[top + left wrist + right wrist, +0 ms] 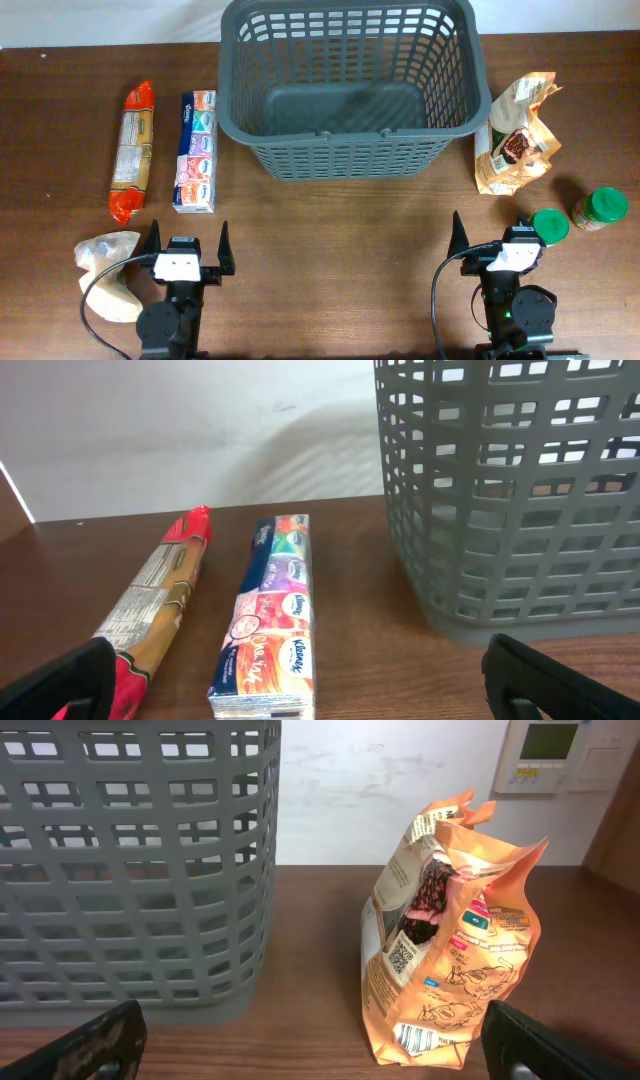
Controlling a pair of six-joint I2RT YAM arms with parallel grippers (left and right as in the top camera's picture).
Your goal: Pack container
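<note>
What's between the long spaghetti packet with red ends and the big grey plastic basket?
A colourful rectangular pack of tissues lies there, touching neither the spaghetti packet nor the basket; the overhead view shows it.

Office-like room: plain white wall [400, 790], thermostat panel [548, 755], brown wooden table [330, 250].

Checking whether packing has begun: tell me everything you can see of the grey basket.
The basket is dark grey plastic, rectangular with rounded corners, slotted lattice walls, a solid base and a thick rim. It stands upright at the table's far middle, empty. The tissue pack lies apart on its left; the orange bag stands close on its right, bases apart.
</note>
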